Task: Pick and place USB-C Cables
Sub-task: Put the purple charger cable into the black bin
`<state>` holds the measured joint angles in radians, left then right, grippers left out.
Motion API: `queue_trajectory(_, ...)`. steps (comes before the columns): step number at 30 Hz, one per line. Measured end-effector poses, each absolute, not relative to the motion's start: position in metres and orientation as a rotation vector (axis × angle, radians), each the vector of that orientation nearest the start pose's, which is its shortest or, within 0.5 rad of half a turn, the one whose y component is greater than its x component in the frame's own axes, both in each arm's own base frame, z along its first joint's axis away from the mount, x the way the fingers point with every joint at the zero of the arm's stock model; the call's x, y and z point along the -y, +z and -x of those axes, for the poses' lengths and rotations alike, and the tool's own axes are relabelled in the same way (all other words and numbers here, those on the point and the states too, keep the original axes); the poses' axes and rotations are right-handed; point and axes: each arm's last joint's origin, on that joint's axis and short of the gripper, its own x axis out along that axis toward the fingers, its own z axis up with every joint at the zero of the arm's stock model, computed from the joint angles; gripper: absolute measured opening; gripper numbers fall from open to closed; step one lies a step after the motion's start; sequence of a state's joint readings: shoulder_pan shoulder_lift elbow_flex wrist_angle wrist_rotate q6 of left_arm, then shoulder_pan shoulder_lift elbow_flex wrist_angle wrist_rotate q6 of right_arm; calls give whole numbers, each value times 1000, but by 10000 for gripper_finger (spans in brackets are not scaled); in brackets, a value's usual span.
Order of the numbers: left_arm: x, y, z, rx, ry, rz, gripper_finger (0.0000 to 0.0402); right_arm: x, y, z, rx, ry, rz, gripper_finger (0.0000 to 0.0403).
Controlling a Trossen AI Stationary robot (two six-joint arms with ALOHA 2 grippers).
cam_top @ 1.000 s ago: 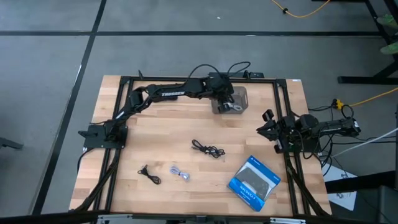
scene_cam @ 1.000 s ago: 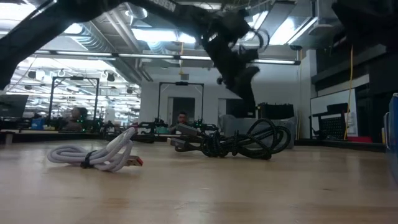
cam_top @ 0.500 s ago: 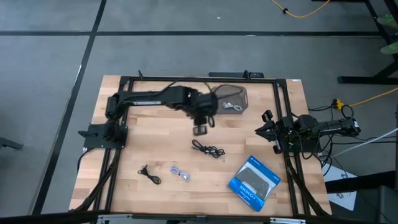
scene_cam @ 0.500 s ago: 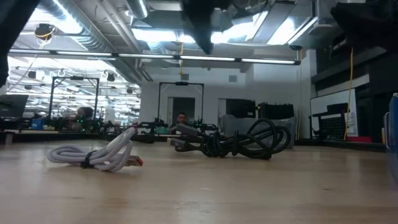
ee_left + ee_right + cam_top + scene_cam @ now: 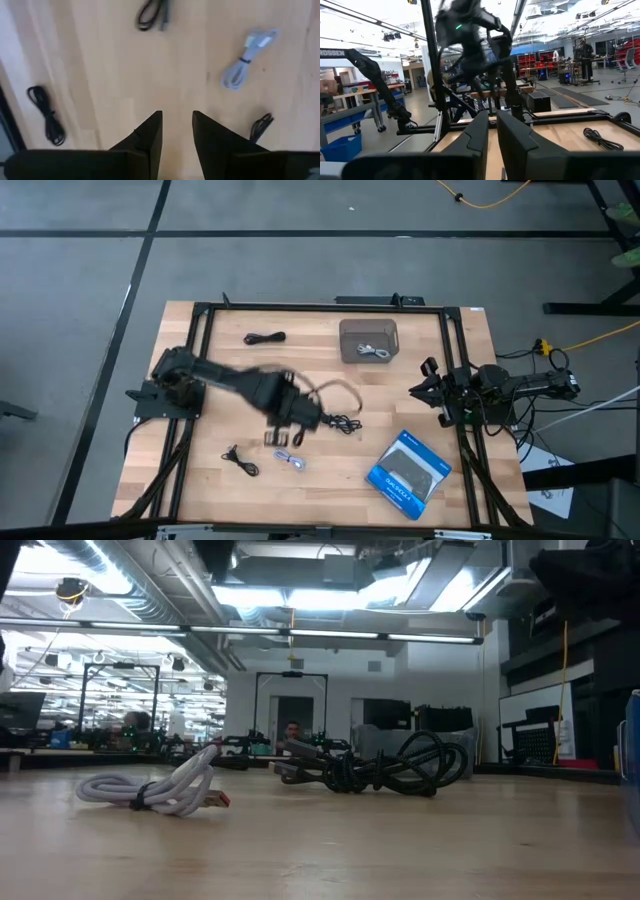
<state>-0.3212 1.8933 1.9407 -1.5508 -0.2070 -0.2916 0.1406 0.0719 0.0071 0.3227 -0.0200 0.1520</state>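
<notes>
My left gripper (image 5: 283,438) (image 5: 177,117) hangs open and empty over the middle of the table, fingers pointing down. A pale coiled cable (image 5: 290,460) (image 5: 244,62) (image 5: 150,790) lies just near of it. A larger black cable (image 5: 335,420) (image 5: 385,770) lies to its right. A small black cable (image 5: 240,461) lies toward the near left. Another black cable (image 5: 265,338) lies at the far left. One pale cable (image 5: 376,352) lies inside a grey tray (image 5: 346,332). My right gripper (image 5: 430,392) (image 5: 492,122) waits shut at the table's right edge.
A flat blue and black retail box (image 5: 410,470) lies at the near right. The grey tray stands at the far middle. A black frame (image 5: 300,307) runs round the tabletop. Bare wood shows between the cables and to the left of the tray.
My left gripper has swung from over the grey tray at the far side toward the near left. It now hangs over the table's middle beside the pale and black cables. The pale cable stays in the tray. The far-left black cable has come into view.
</notes>
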Motion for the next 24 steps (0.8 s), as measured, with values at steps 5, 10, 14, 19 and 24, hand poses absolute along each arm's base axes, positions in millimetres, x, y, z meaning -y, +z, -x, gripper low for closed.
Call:
queue_trajectory(5, 138, 305, -328, -1420, 174, -185, 99, -14, 190, -98, 230, 178, -166, 45)
queue_trajectory(10, 160, 262, -334, -1338, 40, -201, 98, -14, 190, -98, 229, 176, -166, 45)
queue_trajectory(14, 169, 227, -332, -1347, -147, -226, 98, -14, 190, -98, 229, 176, -170, 45)
queue_trajectory(19, 166, 198, -327, -1342, -137, -242, 98, -14, 189, -98, 227, 176, -170, 45)
queue_trajectory(24, 166, 182, -325, -1314, -190, -287, 98, -14, 189, -98, 225, 176, -170, 45)
